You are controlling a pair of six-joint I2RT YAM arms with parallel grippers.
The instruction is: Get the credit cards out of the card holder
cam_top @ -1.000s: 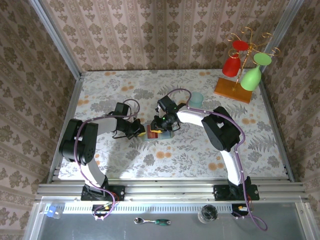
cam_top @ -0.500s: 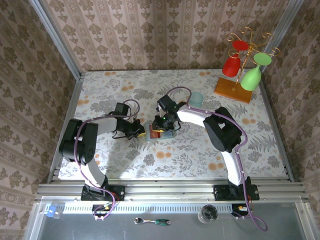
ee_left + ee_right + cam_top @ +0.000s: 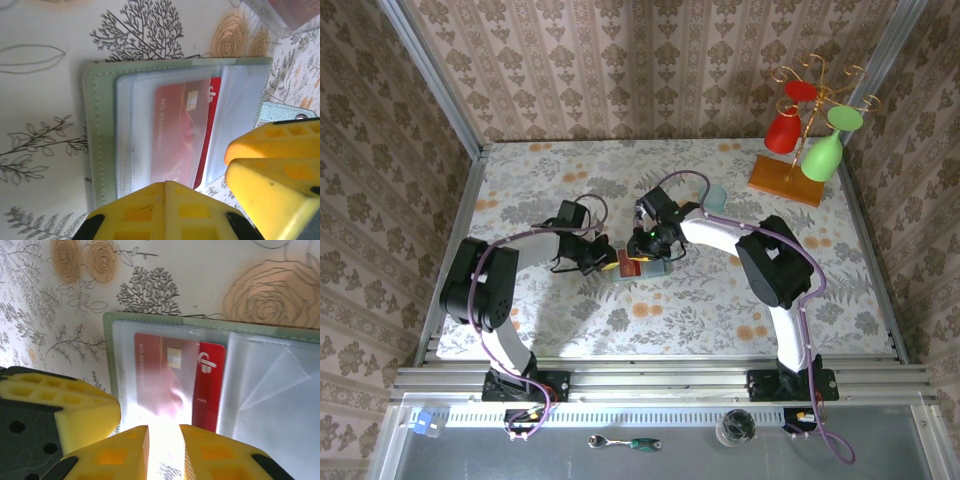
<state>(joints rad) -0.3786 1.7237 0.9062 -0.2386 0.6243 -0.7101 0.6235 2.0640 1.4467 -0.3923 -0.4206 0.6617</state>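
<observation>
The card holder [image 3: 642,268] lies open on the flowered table, grey-green [image 3: 100,125] with clear plastic sleeves [image 3: 260,385]. A red credit card [image 3: 175,130] sits in one sleeve, its right strip [image 3: 210,385] sticking out uncovered. My left gripper [image 3: 607,262] is shut, and its tips [image 3: 166,184] meet over the holder's near edge. My right gripper [image 3: 164,432] hangs low over the same edge. Its jaws stand a narrow gap apart, with glare on the plastic between them. Its yellow fingers [image 3: 270,170] show beside the holder in the left wrist view.
A pale teal cup [image 3: 714,196] stands behind the right arm. At the back right is a wooden-based rack [image 3: 785,180] hung with red and green glasses [image 3: 820,155]. Papered walls close the table on three sides.
My left gripper has crept right, closer to the card holder. The right arm has shifted a little. The holder has stayed put.
</observation>
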